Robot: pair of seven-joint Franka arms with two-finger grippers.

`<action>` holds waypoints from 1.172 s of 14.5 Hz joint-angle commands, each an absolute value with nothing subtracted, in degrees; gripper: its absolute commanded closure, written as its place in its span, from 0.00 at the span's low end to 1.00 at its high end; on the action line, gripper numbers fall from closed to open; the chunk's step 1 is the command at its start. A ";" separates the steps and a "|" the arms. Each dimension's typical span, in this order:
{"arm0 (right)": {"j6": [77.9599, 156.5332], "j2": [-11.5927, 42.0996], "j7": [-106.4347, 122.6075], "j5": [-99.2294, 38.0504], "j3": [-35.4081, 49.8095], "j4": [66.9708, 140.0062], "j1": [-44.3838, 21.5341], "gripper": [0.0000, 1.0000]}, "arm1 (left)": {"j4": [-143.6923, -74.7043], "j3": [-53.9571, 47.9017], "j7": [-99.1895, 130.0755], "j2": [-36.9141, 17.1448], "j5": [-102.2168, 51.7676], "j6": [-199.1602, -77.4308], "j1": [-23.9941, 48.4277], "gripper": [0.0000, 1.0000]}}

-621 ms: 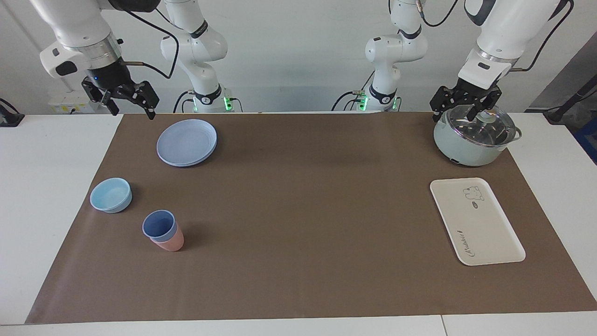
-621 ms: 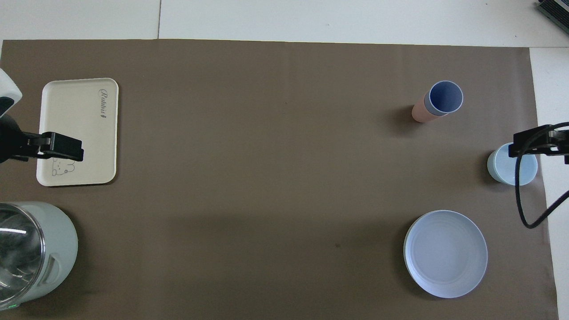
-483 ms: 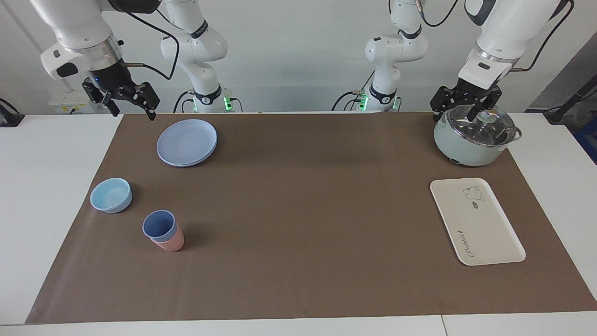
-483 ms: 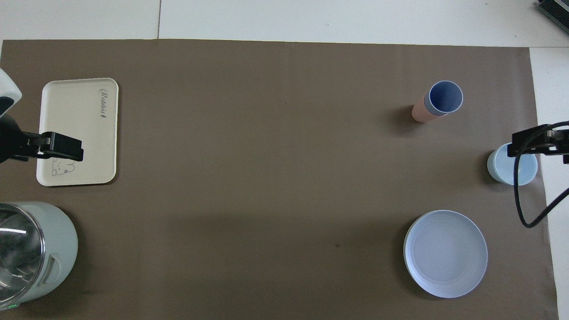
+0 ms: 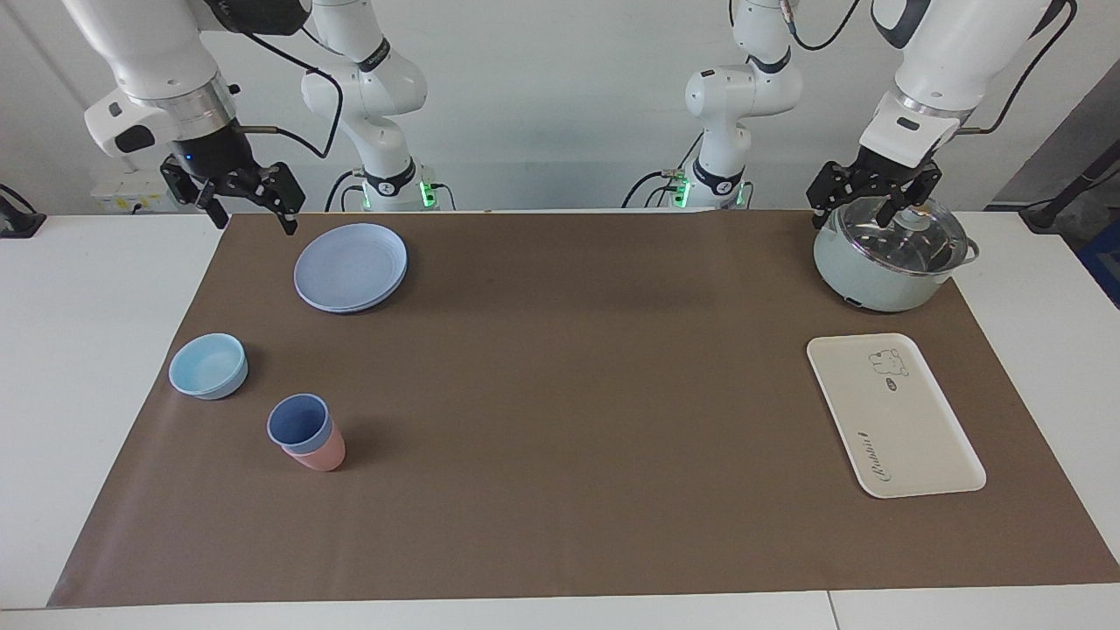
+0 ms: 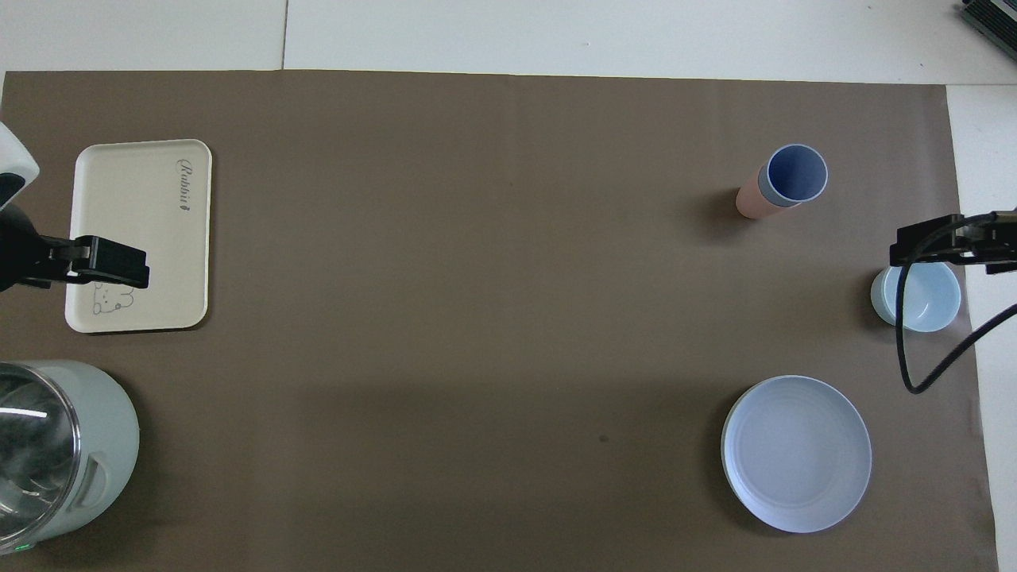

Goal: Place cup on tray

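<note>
The periwinkle-blue cup stands upright, nested inside a pink cup, toward the right arm's end of the mat; it also shows in the overhead view. The cream tray with the bear drawing lies bare toward the left arm's end; it also shows in the overhead view. My right gripper is open and empty, raised in the air near the light-blue bowl, well apart from the cup. My left gripper is open and empty, and waits raised near the tray.
A round blue plate lies near the right arm's base. A shallow light-blue bowl sits between plate and cups, by the mat's edge. A pale green pot with a glass lid stands nearer to the robots than the tray.
My right gripper has shifted slightly toward the cups. The left arm, the cups and the tray have not moved.
</note>
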State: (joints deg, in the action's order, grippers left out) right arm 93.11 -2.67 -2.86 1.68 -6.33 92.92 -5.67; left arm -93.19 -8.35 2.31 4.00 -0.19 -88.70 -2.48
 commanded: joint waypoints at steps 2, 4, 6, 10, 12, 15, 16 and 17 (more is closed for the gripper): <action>103.77 -5.36 18.03 1.58 -6.50 101.15 -2.83 0.00 | -93.95 -8.61 1.85 4.92 0.79 -88.07 -2.81 0.00; 113.84 -4.57 33.93 0.80 -6.50 106.67 0.17 0.00 | -93.96 -8.61 2.29 4.92 0.79 -88.50 -2.81 0.00; 122.66 -3.70 45.74 -6.63 -6.50 110.99 3.50 0.00 | -93.96 -8.70 2.02 4.92 0.79 -88.77 -2.64 0.00; 125.86 1.92 69.37 -29.11 -6.50 111.97 10.53 0.00 | -93.96 -8.70 1.49 4.92 0.79 -88.86 -2.29 0.00; 126.12 5.87 83.60 -39.68 -6.50 111.97 13.17 0.00 | -93.96 -8.70 1.58 4.92 0.79 -88.86 -2.55 0.00; 127.61 10.01 93.41 -49.63 -6.50 111.89 13.27 0.00 | -93.96 -8.70 1.49 4.92 0.79 -88.86 -2.46 0.00; 127.88 11.85 95.69 -52.53 -6.42 111.45 13.18 0.00 | -93.96 -8.70 1.49 4.92 0.79 -88.86 -2.46 0.00; 127.97 13.00 98.06 -55.69 -6.42 111.01 12.92 0.00 | -93.96 -8.70 1.84 4.92 0.79 -88.86 -2.55 0.00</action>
